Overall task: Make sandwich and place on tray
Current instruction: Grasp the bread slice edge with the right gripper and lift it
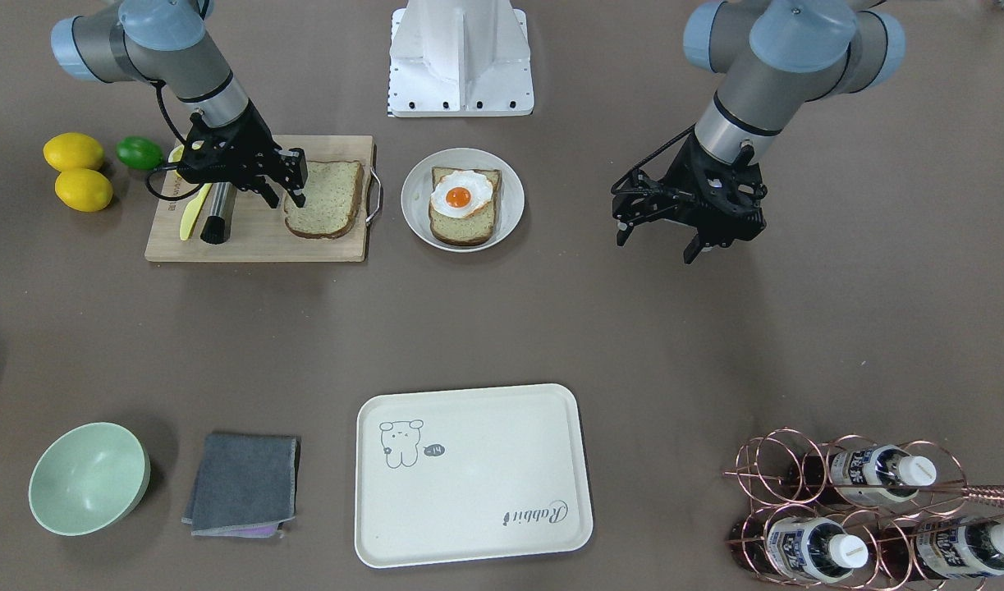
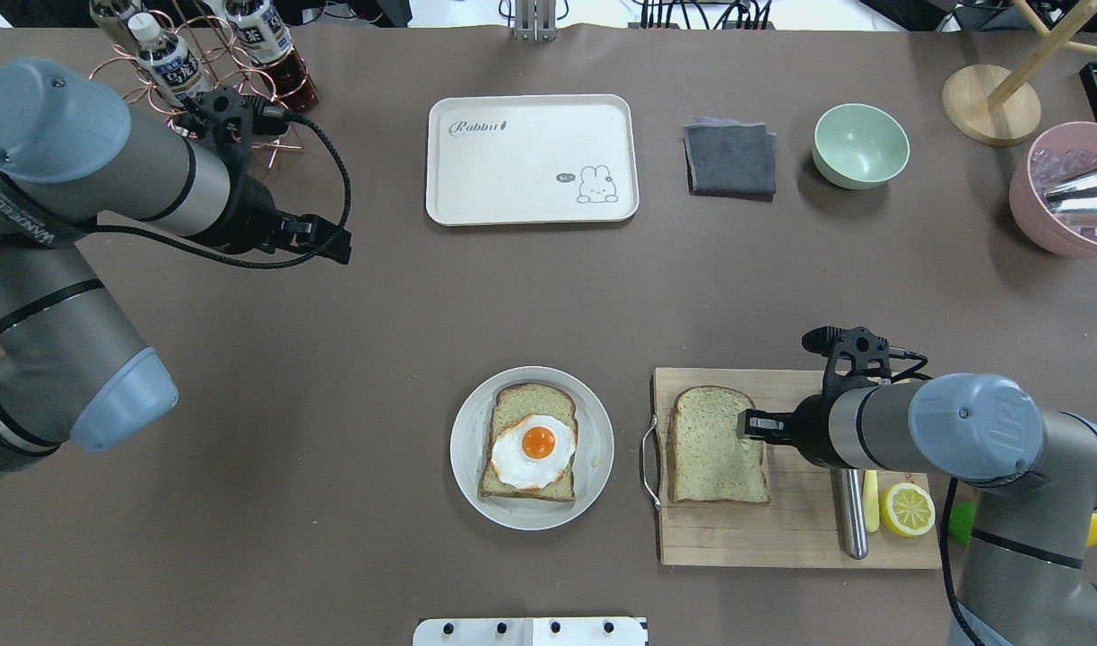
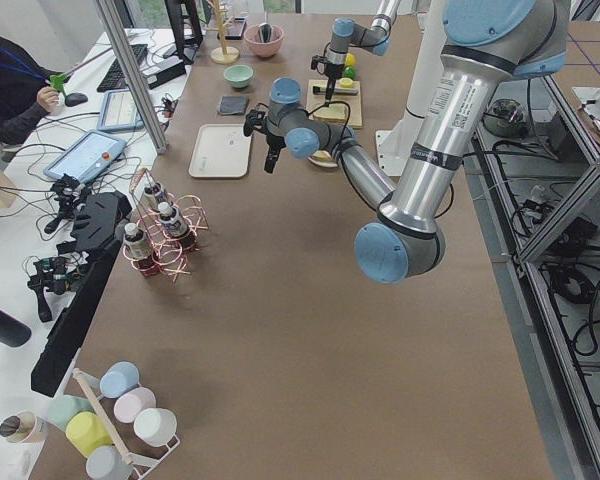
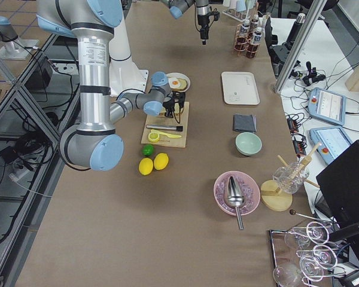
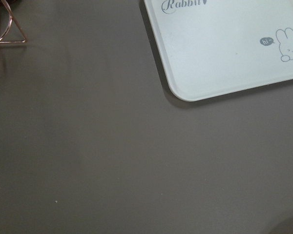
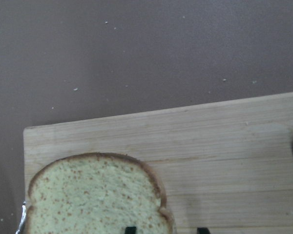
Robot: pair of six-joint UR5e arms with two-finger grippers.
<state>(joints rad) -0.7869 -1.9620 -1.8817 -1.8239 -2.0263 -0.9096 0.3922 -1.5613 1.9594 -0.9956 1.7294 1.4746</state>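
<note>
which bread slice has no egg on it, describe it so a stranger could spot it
Find the wooden cutting board on the robot's right side. On its handle end lies a speckled wholegrain bread slice. It is bare, while the other slice, on the round white plate, carries a fried egg.

My left gripper (image 3: 270, 160) hangs above the brown table (image 3: 280, 330), the tray (image 3: 225, 150) near at its 2 o'clock and the bottle rack (image 3: 160, 235) at 11 o'clock. Far off at 4 o'clock my right gripper (image 3: 331, 95) points down over the cutting board (image 3: 342, 110).
</note>
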